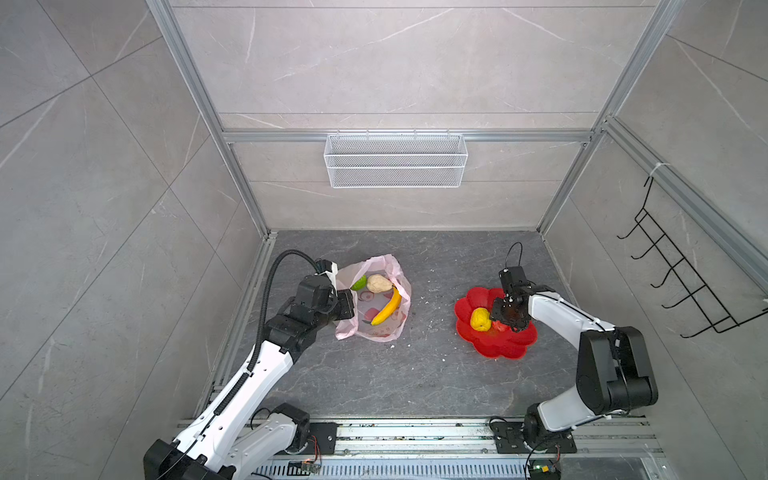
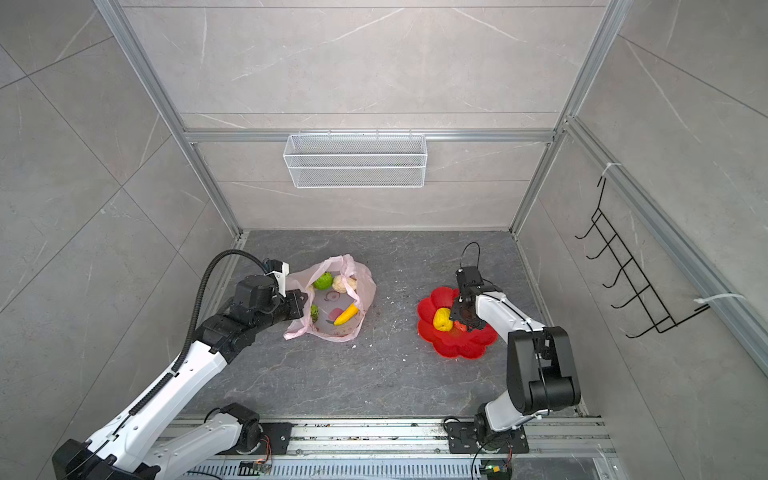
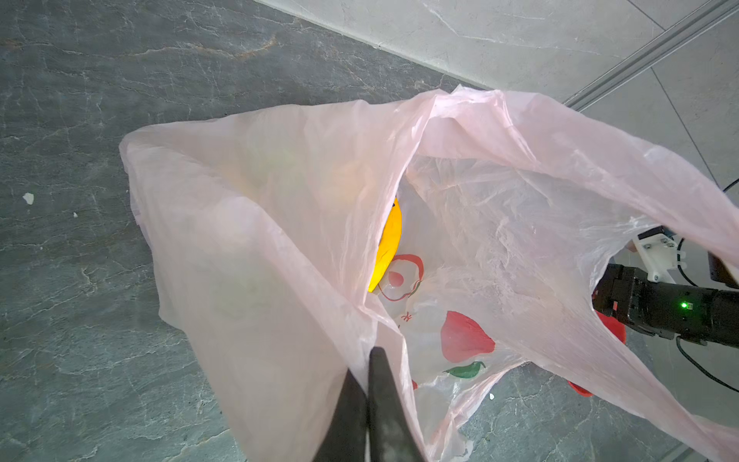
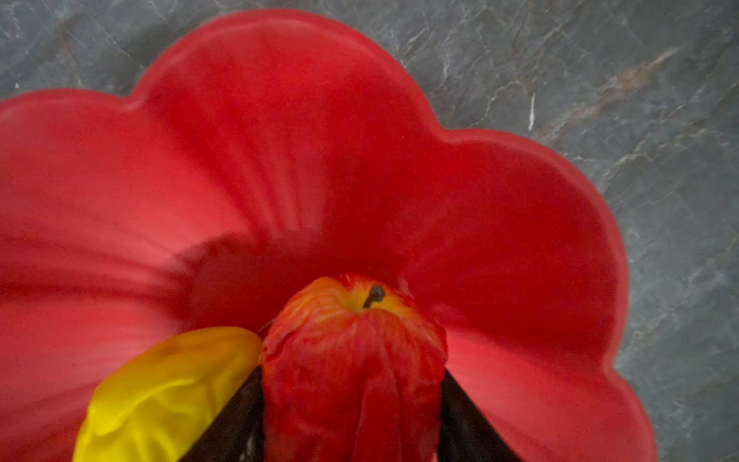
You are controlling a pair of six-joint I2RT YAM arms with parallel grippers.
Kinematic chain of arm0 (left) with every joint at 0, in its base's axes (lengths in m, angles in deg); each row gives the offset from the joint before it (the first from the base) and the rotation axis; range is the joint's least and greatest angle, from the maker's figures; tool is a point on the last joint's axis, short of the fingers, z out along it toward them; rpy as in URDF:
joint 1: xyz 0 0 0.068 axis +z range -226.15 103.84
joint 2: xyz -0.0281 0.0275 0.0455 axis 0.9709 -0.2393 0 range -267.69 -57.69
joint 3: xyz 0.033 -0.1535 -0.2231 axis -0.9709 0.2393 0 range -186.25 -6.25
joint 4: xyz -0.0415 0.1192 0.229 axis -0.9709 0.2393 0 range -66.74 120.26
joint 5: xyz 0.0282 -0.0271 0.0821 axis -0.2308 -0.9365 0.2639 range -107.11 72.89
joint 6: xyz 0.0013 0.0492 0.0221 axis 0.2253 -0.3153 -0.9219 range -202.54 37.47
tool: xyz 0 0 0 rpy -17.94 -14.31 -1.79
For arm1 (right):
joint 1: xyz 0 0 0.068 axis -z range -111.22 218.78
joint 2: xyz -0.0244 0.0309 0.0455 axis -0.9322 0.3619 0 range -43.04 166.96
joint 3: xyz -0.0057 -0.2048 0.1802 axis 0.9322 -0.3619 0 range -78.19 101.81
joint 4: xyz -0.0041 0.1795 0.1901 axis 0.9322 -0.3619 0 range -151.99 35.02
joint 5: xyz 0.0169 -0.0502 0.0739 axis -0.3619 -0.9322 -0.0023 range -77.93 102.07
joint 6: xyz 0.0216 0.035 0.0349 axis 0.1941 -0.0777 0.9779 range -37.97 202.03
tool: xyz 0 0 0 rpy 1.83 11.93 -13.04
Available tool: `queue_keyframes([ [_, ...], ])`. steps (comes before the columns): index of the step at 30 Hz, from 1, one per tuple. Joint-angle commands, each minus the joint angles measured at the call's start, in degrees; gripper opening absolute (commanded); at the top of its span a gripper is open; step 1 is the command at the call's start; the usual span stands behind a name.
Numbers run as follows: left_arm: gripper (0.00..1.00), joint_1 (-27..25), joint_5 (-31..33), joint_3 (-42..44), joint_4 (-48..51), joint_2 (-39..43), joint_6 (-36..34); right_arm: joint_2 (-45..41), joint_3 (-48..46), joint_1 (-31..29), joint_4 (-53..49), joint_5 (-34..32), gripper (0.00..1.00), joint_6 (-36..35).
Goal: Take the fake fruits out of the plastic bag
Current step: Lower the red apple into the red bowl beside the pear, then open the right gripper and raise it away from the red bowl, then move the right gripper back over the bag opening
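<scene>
Progress, in both top views: banana [image 1: 388, 309], green ball [image 2: 323, 281] and cream lump [image 1: 379, 283] await removal in the plastic bag [image 1: 382, 332], on the counter's left side. Wrist views: we find the left gripper [image 3: 368, 356] pinching its rim, the right gripper [image 4: 352, 372] clasping a red fruit [image 4: 352, 332] over the plate [image 4: 520, 240], beside a yellow lump [image 4: 168, 384].

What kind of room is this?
Probably a robot test booth: two robot arms bolted to a metal rail, stone-look walls in a metal frame, and a wire basket on the back wall.
</scene>
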Motion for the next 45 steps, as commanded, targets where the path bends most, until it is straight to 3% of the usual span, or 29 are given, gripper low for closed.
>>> queue_keyframes([
  [1,0.0,-0.3,-0.3,-2.6,-0.4,0.1,-1.2,1.0,-1.1,0.3,0.5,0.6,0.62,0.1],
  [19,0.0,-0.3,-0.3,-2.5,0.2,1.4,-1.5,-2.0,0.9,0.3,-2.3,-1.0,0.78,-0.2],
  [29,0.0,-0.3,-0.5,-2.4,0.9,2.5,-1.9,-8.2,3.2,0.3,-7.2,-0.7,0.81,-0.4],
  [34,0.0,-0.3,-0.2,-2.4,1.7,3.3,-2.2,-15.8,6.1,-0.4,-11.5,1.4,0.77,-1.2],
  [39,0.0,-0.3,-0.3,-2.1,2.7,3.6,-2.4,-23.6,12.8,-6.8,-15.3,2.6,0.71,-3.5],
  [45,0.0,-0.3,-0.7,-1.1,3.0,4.3,-2.2,-25.7,25.4,-22.7,-16.3,2.3,0.65,-4.5],
])
